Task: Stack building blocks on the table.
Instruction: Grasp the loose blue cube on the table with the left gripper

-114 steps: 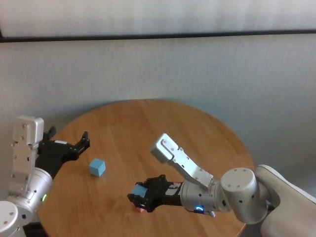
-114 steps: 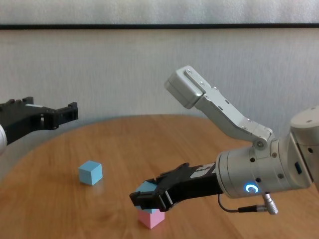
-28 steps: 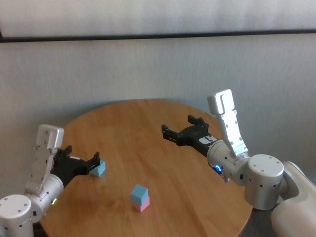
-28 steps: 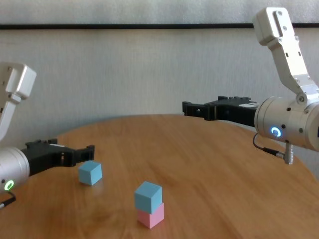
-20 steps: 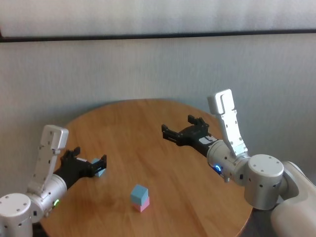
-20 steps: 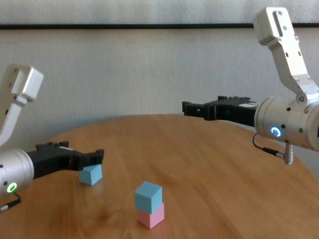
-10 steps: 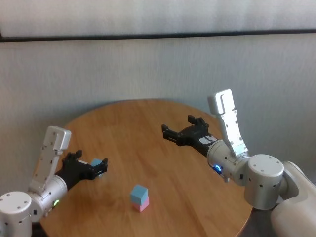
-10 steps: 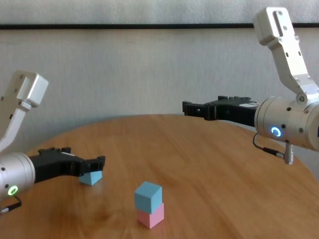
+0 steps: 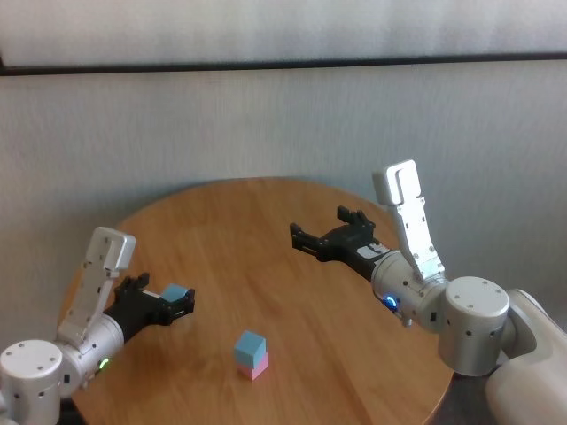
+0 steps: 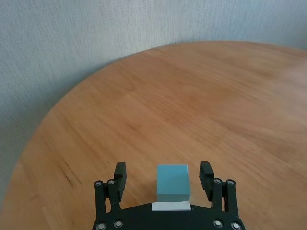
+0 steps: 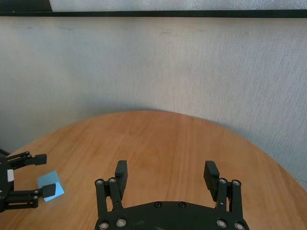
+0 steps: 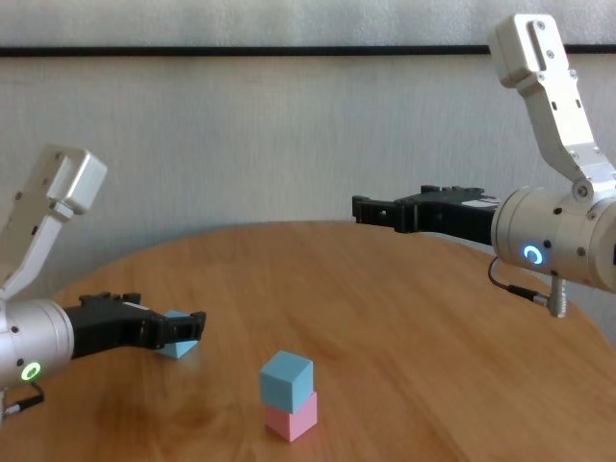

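Change since a second ago: my left gripper (image 10: 164, 182) has sunk a little lower over the table (image 9: 266, 230), and its fingers now straddle the loose light blue block (image 10: 172, 181), where before they were only reaching it.

Left gripper: low over the table's left side, fingers spread wide, one on each side of that block (there's daylight between each pad and the block in the left wrist view, so I'm not calling it a grip).

Loose light blue block: sitting flat on the wood on the left side, between the left fingers; in the chest view only part of it (image 12: 178, 331) peeks past the fingertips, and from the head camera I see its top (image 9: 174, 293).

Stack: near the front middle of the table, the other light blue block (image 9: 250, 347) rests on the pink block (image 9: 256, 370), turned a little against it; in the chest view the blue one (image 12: 286, 379) overhangs the pink one (image 12: 293, 420) slightly.

Stack to loose block: well apart, the stack to the right of the left gripper and nearer to me.

Right gripper (image 9: 303, 241): hanging above the table's far right part, fingers spread wide, nothing between them (the right wrist view shows both fingers (image 11: 121, 172) with bare wood beyond).

Right arm: parked there, well clear of both the stack and the left gripper.
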You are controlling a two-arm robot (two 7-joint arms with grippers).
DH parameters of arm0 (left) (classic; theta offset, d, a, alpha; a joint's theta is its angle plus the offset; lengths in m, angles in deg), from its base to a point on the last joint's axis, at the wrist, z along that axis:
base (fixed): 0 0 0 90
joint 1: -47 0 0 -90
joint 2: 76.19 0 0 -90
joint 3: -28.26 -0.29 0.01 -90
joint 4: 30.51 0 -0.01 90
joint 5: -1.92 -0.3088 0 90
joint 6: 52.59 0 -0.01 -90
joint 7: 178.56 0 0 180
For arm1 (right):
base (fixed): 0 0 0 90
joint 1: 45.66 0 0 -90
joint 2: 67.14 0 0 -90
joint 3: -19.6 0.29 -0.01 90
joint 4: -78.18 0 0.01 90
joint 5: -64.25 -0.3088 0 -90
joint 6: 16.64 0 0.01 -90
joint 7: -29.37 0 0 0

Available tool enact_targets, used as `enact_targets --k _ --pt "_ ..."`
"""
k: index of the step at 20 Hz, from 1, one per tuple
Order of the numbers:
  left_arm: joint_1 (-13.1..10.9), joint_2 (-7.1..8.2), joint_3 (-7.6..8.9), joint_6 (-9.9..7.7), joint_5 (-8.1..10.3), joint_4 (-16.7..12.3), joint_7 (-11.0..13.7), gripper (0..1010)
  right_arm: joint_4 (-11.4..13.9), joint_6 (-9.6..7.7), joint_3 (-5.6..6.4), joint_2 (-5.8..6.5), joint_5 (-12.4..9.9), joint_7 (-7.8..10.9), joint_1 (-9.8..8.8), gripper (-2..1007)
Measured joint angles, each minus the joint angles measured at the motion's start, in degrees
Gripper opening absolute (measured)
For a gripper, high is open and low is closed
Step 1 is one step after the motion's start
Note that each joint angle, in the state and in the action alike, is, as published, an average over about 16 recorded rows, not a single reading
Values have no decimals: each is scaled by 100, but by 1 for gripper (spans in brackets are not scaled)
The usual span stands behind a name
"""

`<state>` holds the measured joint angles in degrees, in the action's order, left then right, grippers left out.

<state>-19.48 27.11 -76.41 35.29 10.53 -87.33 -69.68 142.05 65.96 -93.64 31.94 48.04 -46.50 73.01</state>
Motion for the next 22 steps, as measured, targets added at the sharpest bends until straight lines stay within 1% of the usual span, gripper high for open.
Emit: enact_targets --k 10,22 --pt "115 -22 -48 -77 -100 155 -45 1000 0 0 0 0 0 0 0 1005" --pt "190 -64 -27 -308 -87 262 -32 1000 -1 0 0 0 0 0 0 1005"
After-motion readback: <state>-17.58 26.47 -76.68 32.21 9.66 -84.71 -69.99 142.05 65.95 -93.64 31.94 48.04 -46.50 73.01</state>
